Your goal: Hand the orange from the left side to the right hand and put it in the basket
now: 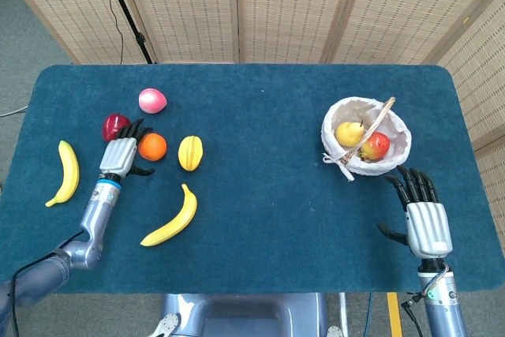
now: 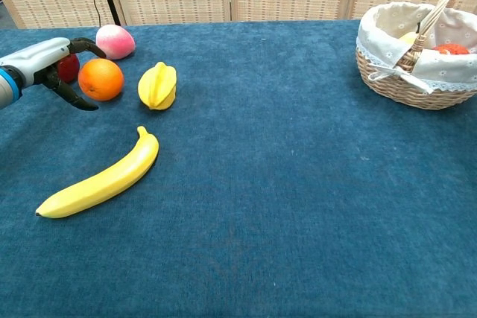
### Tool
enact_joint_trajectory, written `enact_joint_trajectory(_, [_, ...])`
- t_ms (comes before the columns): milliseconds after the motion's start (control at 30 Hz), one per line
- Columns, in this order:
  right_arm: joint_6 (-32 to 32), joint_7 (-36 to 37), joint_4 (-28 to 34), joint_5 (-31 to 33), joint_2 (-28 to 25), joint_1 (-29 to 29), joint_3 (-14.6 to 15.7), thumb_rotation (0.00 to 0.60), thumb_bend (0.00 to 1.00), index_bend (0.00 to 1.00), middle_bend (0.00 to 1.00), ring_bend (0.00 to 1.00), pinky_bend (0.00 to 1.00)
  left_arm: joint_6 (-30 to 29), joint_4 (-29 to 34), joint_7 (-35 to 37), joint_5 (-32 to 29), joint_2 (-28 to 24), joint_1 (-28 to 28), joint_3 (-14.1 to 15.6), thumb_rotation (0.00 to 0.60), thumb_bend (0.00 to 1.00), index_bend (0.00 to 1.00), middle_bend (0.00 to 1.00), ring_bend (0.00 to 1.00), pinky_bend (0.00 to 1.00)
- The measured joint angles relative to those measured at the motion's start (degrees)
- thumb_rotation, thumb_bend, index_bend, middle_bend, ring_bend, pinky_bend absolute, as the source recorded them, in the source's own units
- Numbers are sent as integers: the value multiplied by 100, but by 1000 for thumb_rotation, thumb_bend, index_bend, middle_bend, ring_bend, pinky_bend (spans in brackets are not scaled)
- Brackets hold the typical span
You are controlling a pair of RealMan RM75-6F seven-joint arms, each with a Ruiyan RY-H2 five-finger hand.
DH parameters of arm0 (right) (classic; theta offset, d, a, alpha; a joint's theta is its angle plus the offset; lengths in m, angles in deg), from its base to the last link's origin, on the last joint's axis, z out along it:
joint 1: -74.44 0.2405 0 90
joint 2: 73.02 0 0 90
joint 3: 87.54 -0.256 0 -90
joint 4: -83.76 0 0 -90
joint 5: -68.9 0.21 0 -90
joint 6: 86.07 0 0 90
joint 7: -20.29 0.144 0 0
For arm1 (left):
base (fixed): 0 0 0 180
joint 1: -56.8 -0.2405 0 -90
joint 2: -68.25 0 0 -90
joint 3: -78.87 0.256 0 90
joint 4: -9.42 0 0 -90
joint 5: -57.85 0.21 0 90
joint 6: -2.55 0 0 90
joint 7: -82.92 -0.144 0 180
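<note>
Two robot hands show over your blue cloth-covered desk (image 1: 260, 195). Your left hand (image 1: 120, 155), grey-backed with black fingers, sits just beside the round orange (image 1: 152, 147), on its left side; the fingers are spread and curve around it, and from the chest view they appear close to the fruit's skin without clearly gripping it, so the orange rests on the desk. A dark red apple (image 1: 115, 126) lies just behind that hand, and a pink peach (image 1: 152, 100) sits further back. A ribbed yellow starfruit (image 1: 190, 152) lies just right of the orange. A long yellow banana (image 1: 172, 217) lies nearer you, and a smaller yellow banana (image 1: 65, 173) rests near the desk's left edge. Well apart, on the right, stands the white cloth-lined wicker basket (image 1: 399, 128) with a yellow pear (image 1: 348, 132) and a red-yellow apple (image 1: 376, 146) inside. Your right hand (image 1: 424, 217) rests near the basket's front, fingers spread, holding nothing.
</note>
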Motion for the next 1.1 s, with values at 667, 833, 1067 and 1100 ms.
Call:
enact_joint_trajectory(667, [-11, 30, 17, -8, -15, -6, 3, 600, 0, 186, 89, 78, 79, -1317, -1401, 586, 416, 1095, -19, 114, 600, 204, 683, 603, 490, 567])
enact_joint_trajectory(833, [-43, 14, 3, 13, 1, 5, 2, 600, 0, 186, 89, 78, 78, -1753, -293, 242, 536, 665, -168, 142, 600, 206, 682, 603, 491, 567])
enact_joint_trajectory(1067, [-41, -17, -3, 19, 17, 9, -2, 600, 0, 186, 89, 77, 79, -2061, 2239, -766, 643, -135, -339, 212, 600, 206, 683, 604, 492, 567])
enact_joint_trajectory(1100, [-31, -19, -1, 24, 15, 4, -7, 600, 0, 186, 89, 78, 78, -2062, 2597, -926, 636, -231, -348, 220, 600, 206, 682, 604, 492, 567])
